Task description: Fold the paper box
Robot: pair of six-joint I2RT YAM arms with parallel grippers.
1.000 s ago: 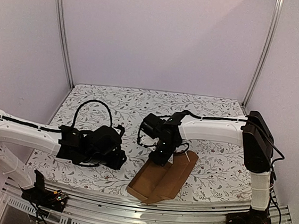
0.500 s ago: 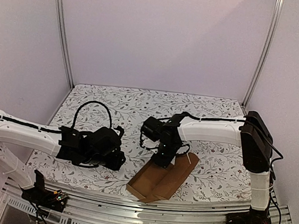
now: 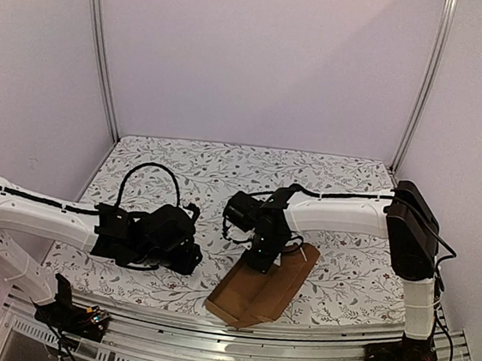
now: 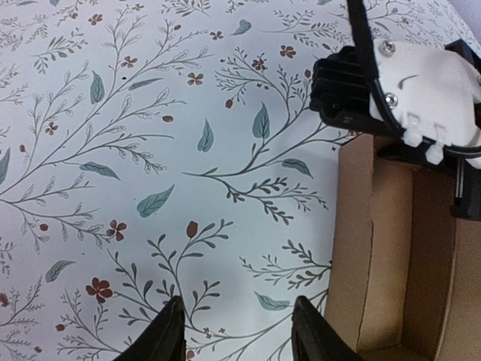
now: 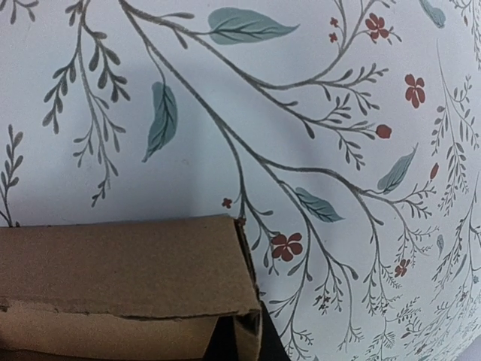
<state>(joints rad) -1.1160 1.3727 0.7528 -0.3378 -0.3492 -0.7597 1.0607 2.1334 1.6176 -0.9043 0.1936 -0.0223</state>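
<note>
Paper box (image 3: 266,288) sits at the closed right gripper (image 3: 258,263), wrist angled downward.

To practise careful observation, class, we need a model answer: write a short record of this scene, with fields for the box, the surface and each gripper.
object: paper box, plain brown cardboard, partly folded, side walls raised, top open
location: near edge of the floral-patterned table, right of centre
right gripper: shut on the box's far edge
left gripper: open, holding nothing, over the table left of the box
task status: folding not finished
</note>
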